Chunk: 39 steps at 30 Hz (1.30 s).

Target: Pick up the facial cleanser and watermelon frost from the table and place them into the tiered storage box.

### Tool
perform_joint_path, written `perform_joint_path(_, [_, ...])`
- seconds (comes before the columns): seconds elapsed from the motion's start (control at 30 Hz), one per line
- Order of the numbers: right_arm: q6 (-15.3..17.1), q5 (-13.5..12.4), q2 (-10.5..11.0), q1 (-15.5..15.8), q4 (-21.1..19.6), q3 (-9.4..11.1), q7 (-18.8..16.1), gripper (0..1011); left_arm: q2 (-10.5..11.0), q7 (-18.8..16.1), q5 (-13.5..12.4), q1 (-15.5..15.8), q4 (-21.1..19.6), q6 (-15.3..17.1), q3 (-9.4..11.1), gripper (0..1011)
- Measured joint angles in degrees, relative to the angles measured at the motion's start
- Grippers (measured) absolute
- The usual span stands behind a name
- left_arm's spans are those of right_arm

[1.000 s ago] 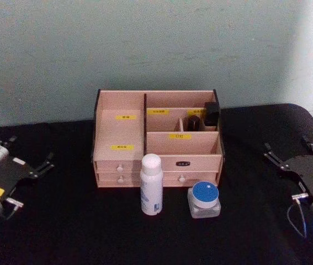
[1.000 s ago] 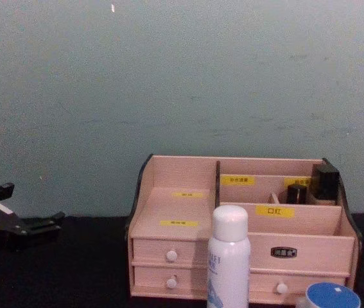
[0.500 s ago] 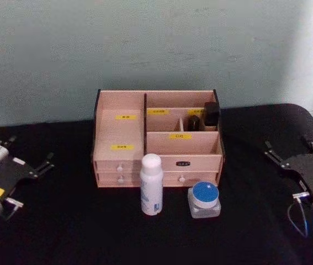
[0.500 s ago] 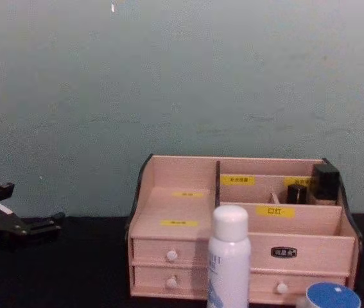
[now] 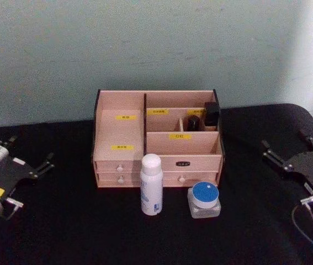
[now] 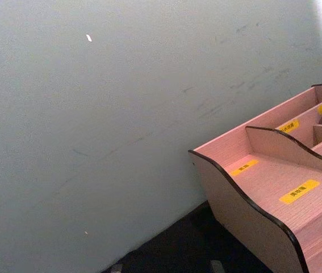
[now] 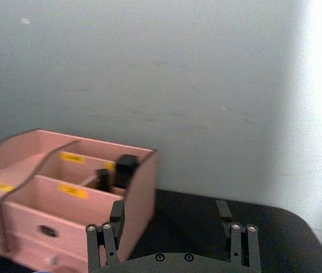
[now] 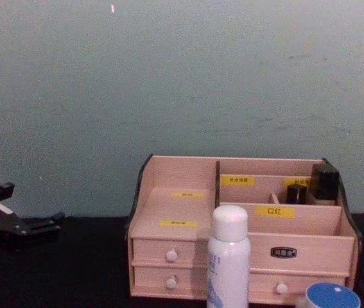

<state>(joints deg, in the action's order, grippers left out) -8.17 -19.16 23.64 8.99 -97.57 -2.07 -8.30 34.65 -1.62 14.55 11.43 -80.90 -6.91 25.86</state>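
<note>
in the chest view the tall white bottle with a white cap (image 8: 228,253) is cut off by the lower edge and hides part of the drawer fronts of the pale pinkish wooden tiered storage box (image 8: 182,221). the same edge cuts the squat clear jar with a blue lid (image 8: 332,296) just under its lid. the print on the box's yellow labels (image 5: 180,136) is too small to read, and the small dark containers (image 5: 211,115) at its rear right cannot be identified. the right wrist view blurs the box.
</note>
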Motion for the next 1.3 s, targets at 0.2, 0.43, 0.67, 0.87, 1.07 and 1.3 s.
perform_joint_path(0.2, [-0.69, -0.28, 0.97, 2.25, -2.7, -0.58, -4.08, 1003, 0.0, 0.0, 0.0, 0.0, 0.0, 0.0, 0.0, 1001])
perform_joint_path(0.43, [-0.17, 0.14, 1.51, 4.44, -5.15, -3.09, -8.86, 1002, 0.0, 0.0, 0.0, 0.0, 0.0, 0.0, 0.0, 1002])
perform_joint_path(0.67, [1.76, -0.1, 2.03, 4.86, -5.85, -5.42, -12.63, 1002, 0.0, 0.0, 0.0, 0.0, 0.0, 0.0, 0.0, 1001])
perform_joint_path(0.87, [3.97, -0.98, 2.87, 3.93, -5.34, -7.6, -14.68, 1002, 0.0, 0.0, 0.0, 0.0, 0.0, 0.0, 0.0, 1001])
perform_joint_path(1.07, [4.99, -1.07, 3.25, 2.06, -3.87, -9.92, -15.47, 1002, 0.0, 0.0, 0.0, 0.0, 0.0, 0.0, 0.0, 1001])
perform_joint_path(1.3, [5.0, 0.21, 2.75, -0.69, -1.44, -12.24, -15.43, 1002, 0.0, 0.0, 0.0, 0.0, 0.0, 0.0, 0.0, 1001])
